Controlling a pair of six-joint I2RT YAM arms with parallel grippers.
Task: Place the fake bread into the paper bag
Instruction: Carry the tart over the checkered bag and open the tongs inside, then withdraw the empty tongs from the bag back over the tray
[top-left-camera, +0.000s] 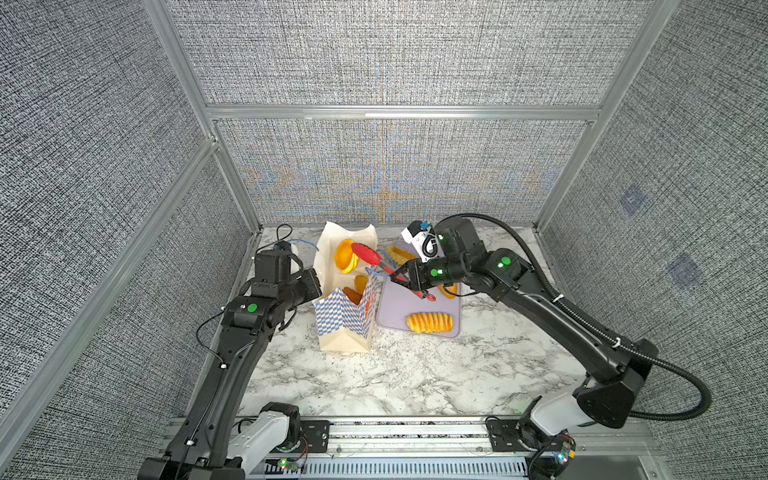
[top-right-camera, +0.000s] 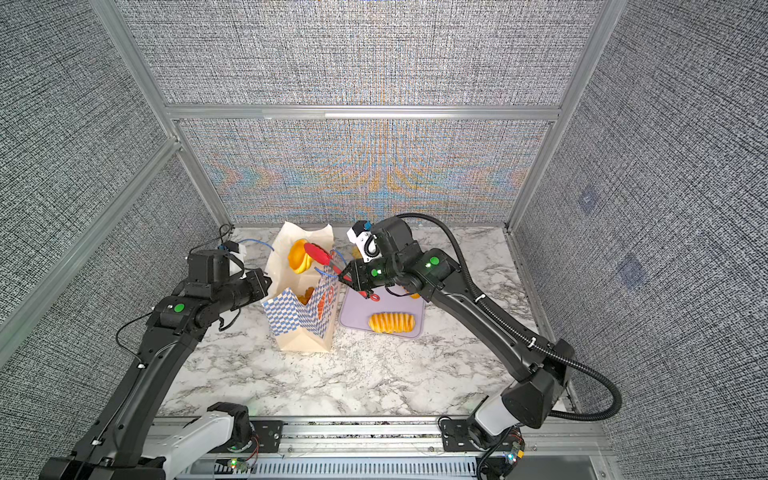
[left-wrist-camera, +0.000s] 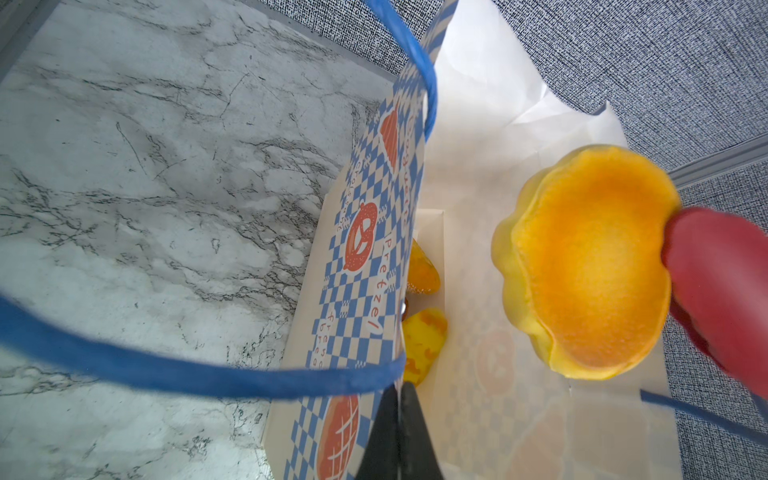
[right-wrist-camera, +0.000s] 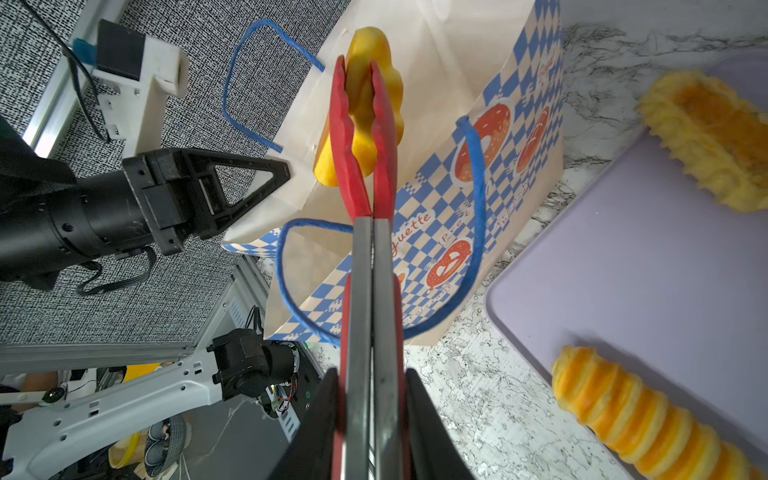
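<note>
The paper bag (top-left-camera: 345, 324) (top-right-camera: 299, 324) stands open on the marble table. My left gripper (top-left-camera: 318, 286) (left-wrist-camera: 399, 399) is shut on its left rim. The right gripper (top-left-camera: 401, 276) (right-wrist-camera: 371, 372) is shut on the handles of red tongs (top-left-camera: 368, 255) (right-wrist-camera: 370, 291). The tongs pinch a golden tart shell (top-left-camera: 345, 255) (left-wrist-camera: 590, 266) (right-wrist-camera: 370, 95), a piece of fake bread, over the bag's mouth. Two yellow pastries (left-wrist-camera: 422, 270) lie inside the bag. A ribbed roll (top-left-camera: 429, 323) (right-wrist-camera: 640, 419) and a long loaf (right-wrist-camera: 715, 133) lie outside it.
A flat lavender tray (top-left-camera: 395, 307) (right-wrist-camera: 623, 249) sits right of the bag and holds the roll and loaf. Another pastry (top-left-camera: 449, 289) shows partly under the right arm. The bag's blue cord handles (left-wrist-camera: 208, 370) loop near both grippers. Grey walls close in the back and sides.
</note>
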